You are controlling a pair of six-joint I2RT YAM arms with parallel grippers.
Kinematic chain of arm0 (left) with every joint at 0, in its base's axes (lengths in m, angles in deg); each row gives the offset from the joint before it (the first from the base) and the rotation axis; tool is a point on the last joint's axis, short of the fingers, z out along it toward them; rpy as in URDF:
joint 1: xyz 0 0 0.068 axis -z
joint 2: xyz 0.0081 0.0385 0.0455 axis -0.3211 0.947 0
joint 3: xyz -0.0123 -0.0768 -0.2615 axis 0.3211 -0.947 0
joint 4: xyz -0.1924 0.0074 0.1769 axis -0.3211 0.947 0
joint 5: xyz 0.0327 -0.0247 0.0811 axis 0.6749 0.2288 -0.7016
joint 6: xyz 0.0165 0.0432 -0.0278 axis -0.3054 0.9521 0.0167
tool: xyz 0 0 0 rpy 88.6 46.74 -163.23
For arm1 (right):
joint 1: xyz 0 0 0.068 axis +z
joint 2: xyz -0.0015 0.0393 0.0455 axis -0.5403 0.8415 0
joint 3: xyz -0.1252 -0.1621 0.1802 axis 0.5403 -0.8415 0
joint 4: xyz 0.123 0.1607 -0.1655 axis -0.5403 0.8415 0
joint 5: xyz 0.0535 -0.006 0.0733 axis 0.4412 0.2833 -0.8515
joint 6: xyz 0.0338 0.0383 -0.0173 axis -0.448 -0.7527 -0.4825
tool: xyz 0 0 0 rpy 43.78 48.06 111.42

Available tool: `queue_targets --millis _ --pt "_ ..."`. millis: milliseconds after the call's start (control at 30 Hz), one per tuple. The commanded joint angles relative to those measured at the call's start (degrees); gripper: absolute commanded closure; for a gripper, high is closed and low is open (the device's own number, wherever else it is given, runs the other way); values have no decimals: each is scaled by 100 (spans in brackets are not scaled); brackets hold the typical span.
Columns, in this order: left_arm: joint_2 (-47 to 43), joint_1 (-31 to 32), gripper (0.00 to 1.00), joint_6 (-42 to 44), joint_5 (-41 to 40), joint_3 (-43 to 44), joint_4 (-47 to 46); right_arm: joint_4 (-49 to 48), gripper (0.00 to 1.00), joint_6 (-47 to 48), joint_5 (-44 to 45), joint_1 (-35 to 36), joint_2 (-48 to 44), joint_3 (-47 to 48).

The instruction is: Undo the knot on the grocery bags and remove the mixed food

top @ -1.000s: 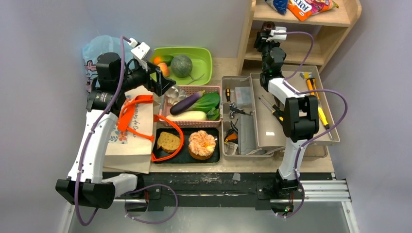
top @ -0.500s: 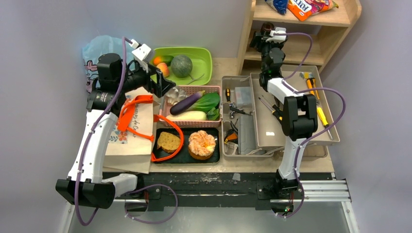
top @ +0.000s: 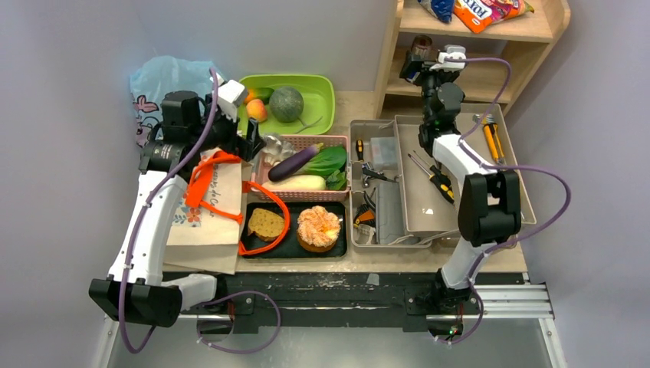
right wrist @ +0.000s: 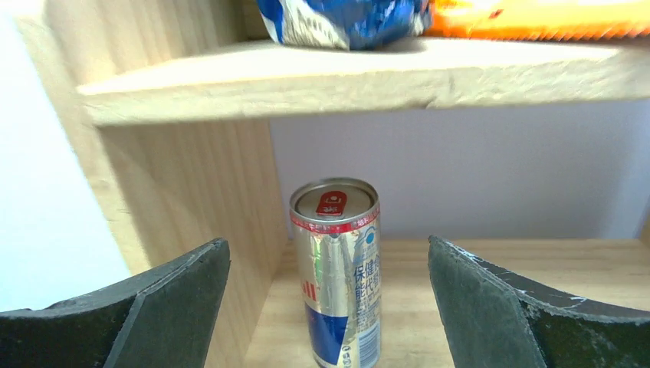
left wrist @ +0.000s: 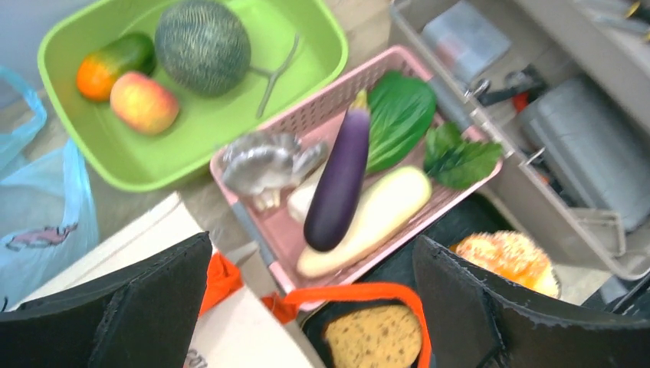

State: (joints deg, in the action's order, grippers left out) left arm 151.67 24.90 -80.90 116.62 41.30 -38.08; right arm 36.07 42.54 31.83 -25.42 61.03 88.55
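The drink can [right wrist: 337,268] stands upright on the lower shelf, just ahead of the pads of my open right gripper [right wrist: 328,244] and touching neither. The blue snack pack [right wrist: 345,19] lies on the shelf above. My left gripper [left wrist: 310,241] hangs open and empty over the near corner of the pink basket [left wrist: 253,230], which holds the eggplant [left wrist: 341,184], radish [left wrist: 383,215] and greens [left wrist: 402,115]. Melon [left wrist: 203,46], peach [left wrist: 144,102] and orange [left wrist: 96,77] sit in the green tub [left wrist: 192,146]. The light-blue bag [top: 157,80] lies crumpled at far left; its knot does not show. The canvas tote [top: 207,222] lies flat.
A black tray [top: 290,247] holds a brown bread slice [top: 265,223] and the orange-topped pastry [top: 318,228]; an orange tote handle [top: 280,211] loops over it. An open grey toolbox [top: 452,199] with tools fills the right side. An orange snack packet [top: 483,11] lies on the top shelf.
My right gripper has opened off the drink can and drawn back to the right, leaving it standing. The left arm has shifted slightly towards the tote.
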Motion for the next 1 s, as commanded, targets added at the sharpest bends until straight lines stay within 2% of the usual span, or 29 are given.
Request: queue_targets --millis 0,100,167,233,333,467,600,667,833,967 --pt "-166 20 2 1101 -418 -294 978 -70 1 -75 -136 5 -733 -421" --pt "-242 41 14 2291 26 -613 1933 86 1 -113 -202 3 -1063 -710" --pt "-237 71 21 2761 120 -793 2391 211 1 -147 -238 4 -1305 -894" --pt "-293 133 24 2837 156 -1055 2447 316 1 -194 -249 5 -1595 -1089" --pt "-420 353 28 2531 90 -1557 1997 512 1 -289 -330 4 -1946 -1330" --pt "-300 814 29 1229 -169 -2051 1083 744 1 -434 -469 8 -2374 -1580" --pt "-61 959 25 -1141 -269 -2499 49 674 1 -442 -548 8 -2646 -1786" --pt "-67 1015 24 -1973 -176 -2836 -402 673 1 -423 -543 18 -2676 -1753" --pt "-292 1262 25 -3101 -397 -3701 -1658 743 1 -385 -607 17 -2701 -1621" --pt "-139 1584 27 -3657 -986 -4075 -2267 729 1 -381 -713 18 -2580 -1480"
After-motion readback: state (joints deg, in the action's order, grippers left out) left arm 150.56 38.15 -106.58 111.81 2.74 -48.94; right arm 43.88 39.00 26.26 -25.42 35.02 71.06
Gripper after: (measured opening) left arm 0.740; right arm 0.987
